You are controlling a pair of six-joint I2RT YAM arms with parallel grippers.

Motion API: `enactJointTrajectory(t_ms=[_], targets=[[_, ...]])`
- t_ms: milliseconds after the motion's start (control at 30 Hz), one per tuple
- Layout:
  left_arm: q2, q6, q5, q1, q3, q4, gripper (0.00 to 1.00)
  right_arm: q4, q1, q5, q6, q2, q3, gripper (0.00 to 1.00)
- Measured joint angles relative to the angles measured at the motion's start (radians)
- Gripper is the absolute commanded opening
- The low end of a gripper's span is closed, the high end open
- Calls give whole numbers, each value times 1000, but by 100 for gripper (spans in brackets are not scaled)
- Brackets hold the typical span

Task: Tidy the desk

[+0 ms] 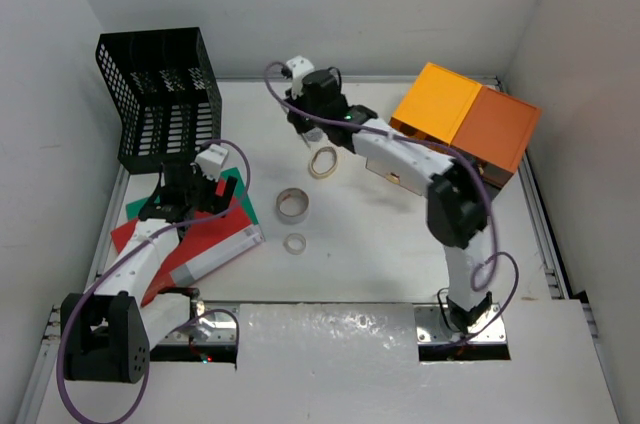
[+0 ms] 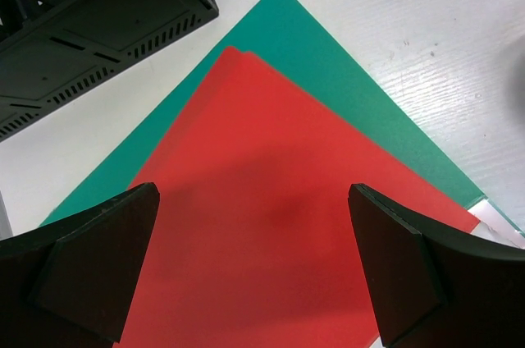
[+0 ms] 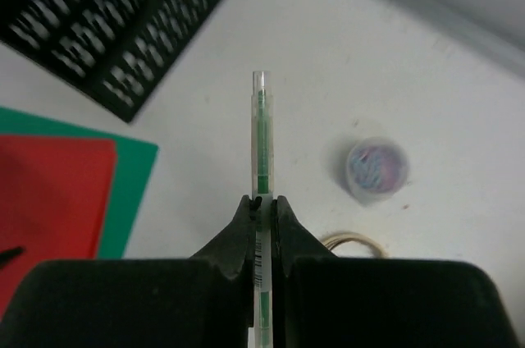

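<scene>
Wore white shells along the links of the left arm [image 1: 140, 264] and right arm [image 1: 400, 149], with black housings at bases, elbows and wrists. Carried a purple cable [image 1: 65, 389] looped beside each arm and a small white camera block [image 1: 212, 157] above each wrist. Ended in matte black fingers [image 2: 90, 266]: broad angular wedges on the left gripper [image 2: 254, 258], slimmer tapered tips on the right gripper [image 3: 264, 208].
</scene>
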Motion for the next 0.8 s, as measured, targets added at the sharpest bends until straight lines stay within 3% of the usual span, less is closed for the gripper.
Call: enactJointTrajectory(t_ms=[167, 300, 500, 800], targets=[[0, 5, 10, 0, 0, -2, 99, 121, 0, 122, -53, -368, -206, 0], [-2, 19, 48, 0, 0, -13, 100, 129, -46, 236, -91, -566, -373, 0], [-5, 48, 154, 0, 6, -48, 100, 51, -274, 308, -117, -608, -616, 0], [-8, 60, 187, 0, 15, -75, 100, -36, -284, 379, -212, -589, -679, 3]])
